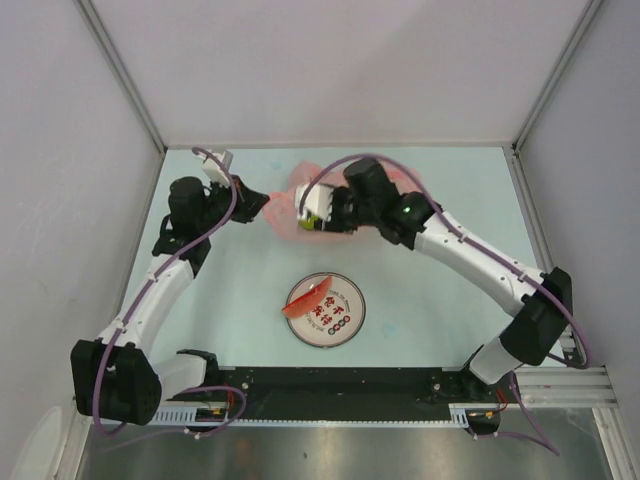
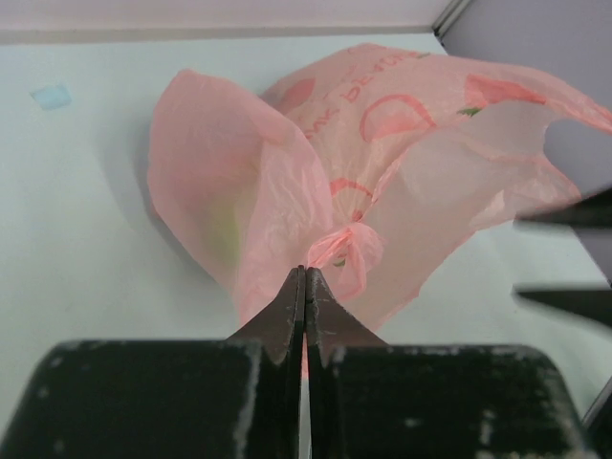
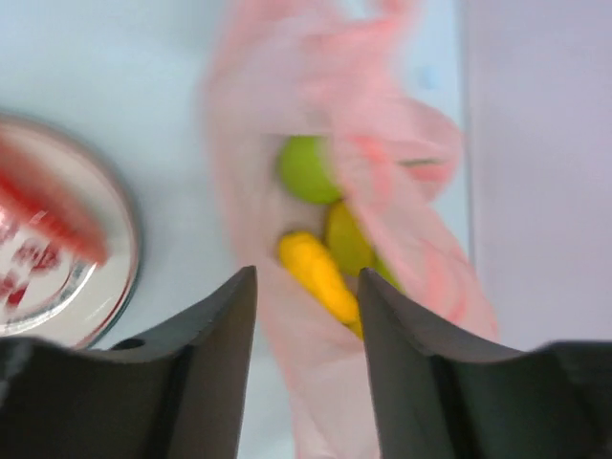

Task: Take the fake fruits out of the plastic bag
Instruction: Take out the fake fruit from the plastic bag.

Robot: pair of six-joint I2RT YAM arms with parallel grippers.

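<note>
The pink plastic bag (image 1: pixel 283 210) lies at the back of the table, its mouth facing the near side. My left gripper (image 1: pixel 256 204) is shut on a bunched edge of the bag (image 2: pixel 382 143), pinched right at the fingertips (image 2: pixel 308 274). My right gripper (image 3: pixel 306 282) hovers open over the bag's mouth (image 3: pixel 382 153), holding nothing. Inside the bag lie a yellow banana (image 3: pixel 320 273), a round green fruit (image 3: pixel 306 167) and a yellow-green fruit (image 3: pixel 349 234). A red watermelon slice (image 1: pixel 307 297) rests on the plate.
The round white plate (image 1: pixel 345 325) with red print sits in the middle of the table, nearer than the bag. Grey walls close in the left, right and back sides. The arm bases stand at the near edge.
</note>
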